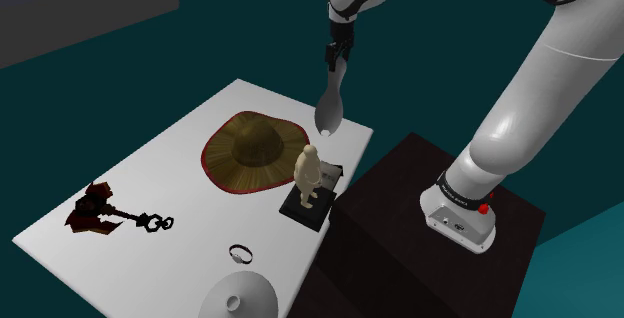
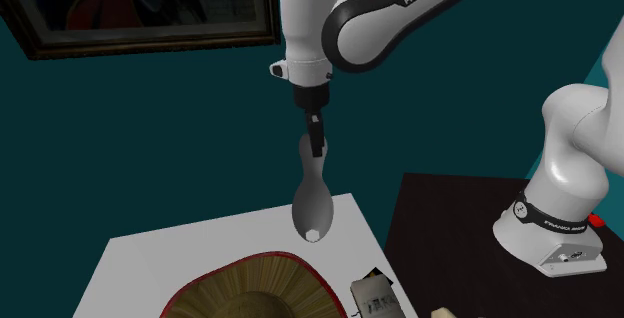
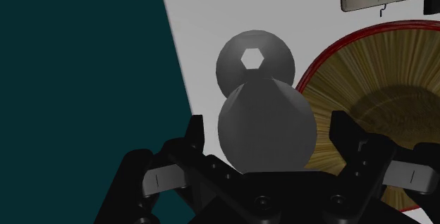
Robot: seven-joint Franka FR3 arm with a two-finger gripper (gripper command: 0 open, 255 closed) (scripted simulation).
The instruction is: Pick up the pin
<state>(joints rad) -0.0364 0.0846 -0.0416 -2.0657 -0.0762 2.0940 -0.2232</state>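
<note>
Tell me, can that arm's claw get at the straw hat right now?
Probably not yet: the claw is shut on the grey pin, held above the table by the hat. Nothing covers the hat, but the claw is full.

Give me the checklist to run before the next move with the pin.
1. Grey pin clasped by the pincer at its narrow end: ok.
2. Pin off the white table: ok, its base face shows, hanging free.
3. Pin hangs wide end down, near upright: ok.
4. Pin apart from the straw hat: ok.
5. Grip firm enough not to slip: cannot tell.
</note>
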